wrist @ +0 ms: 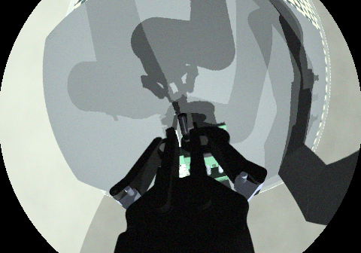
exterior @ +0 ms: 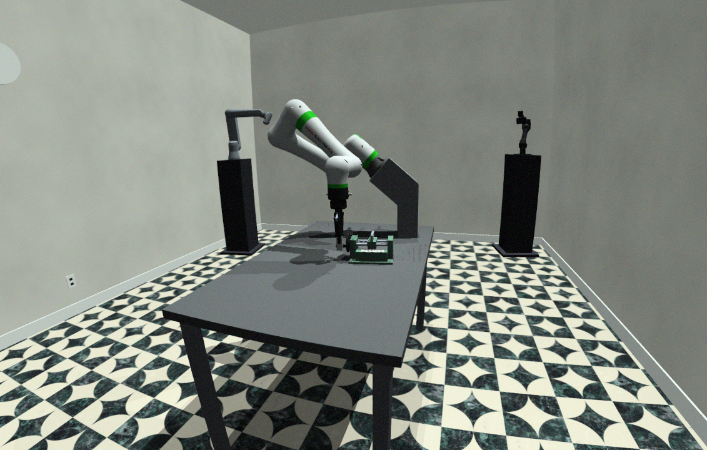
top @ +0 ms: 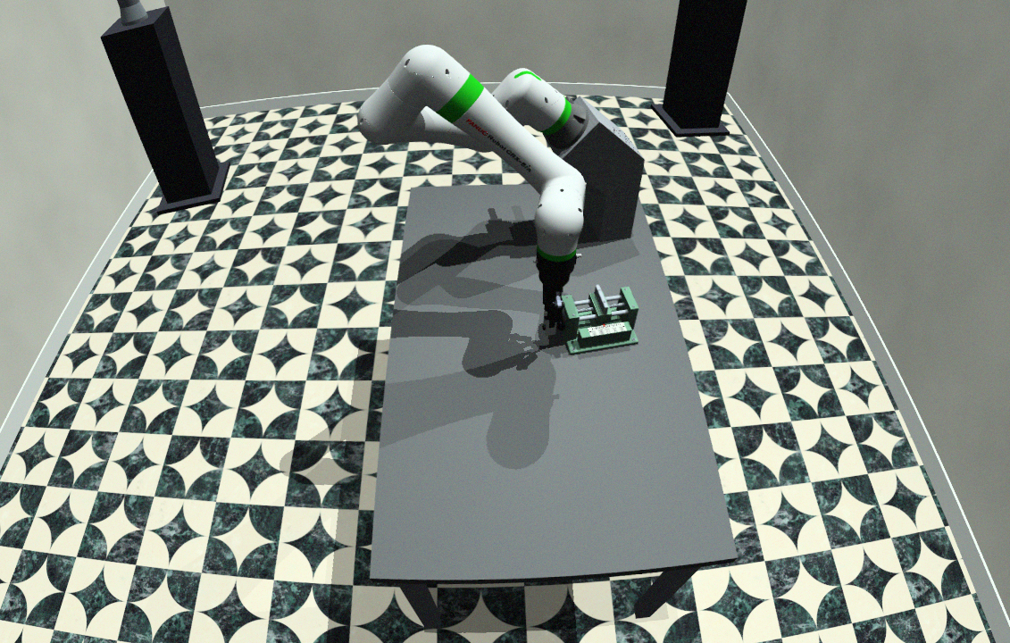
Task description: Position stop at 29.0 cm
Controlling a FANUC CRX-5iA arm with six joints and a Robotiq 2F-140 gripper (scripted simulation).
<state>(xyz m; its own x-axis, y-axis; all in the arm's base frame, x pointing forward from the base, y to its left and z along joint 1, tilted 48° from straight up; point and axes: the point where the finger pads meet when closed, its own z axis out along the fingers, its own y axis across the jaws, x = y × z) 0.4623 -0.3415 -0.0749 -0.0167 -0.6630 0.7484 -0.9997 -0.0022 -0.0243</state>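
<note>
The green stop fixture (top: 630, 304) (exterior: 390, 246) stands on the table. Its upright stop (top: 601, 298) (exterior: 372, 240) sits on rods near the middle, between the two end blocks. The white scale (top: 609, 329) (exterior: 372, 251) runs along the front; its numbers are too small to read. The dark handwheel (exterior: 347, 242) is at the fixture's left end, mostly hidden by the gripper in the top view. My gripper (top: 552, 321) (exterior: 339, 244) (wrist: 183, 120) points down beside the wheel, its fingers close together around the handwheel's dark handle (wrist: 183, 123).
The grey table (top: 572, 512) (exterior: 289, 307) carries the fixture and the arm's grey pedestal (top: 612, 183) (exterior: 407, 207) behind it. Two black pillars (top: 164, 112) (exterior: 521, 207) stand on the floor beyond the table. Arm shadows fall across the table left of the fixture.
</note>
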